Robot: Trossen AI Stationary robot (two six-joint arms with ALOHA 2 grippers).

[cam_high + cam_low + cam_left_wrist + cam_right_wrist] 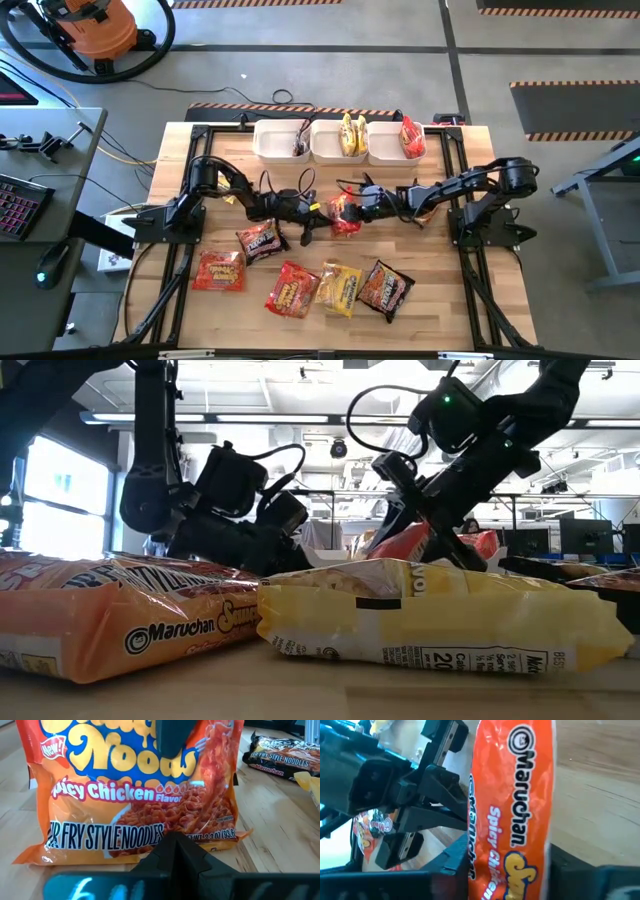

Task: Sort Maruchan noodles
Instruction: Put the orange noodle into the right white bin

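Between both grippers — red packet (344,214)

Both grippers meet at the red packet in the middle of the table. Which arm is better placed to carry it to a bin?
Probably the right. The right gripper has the red Spicy Chicken packet between its fingers, and the red packet's bin is on its side. The left gripper is shut beside the packet.
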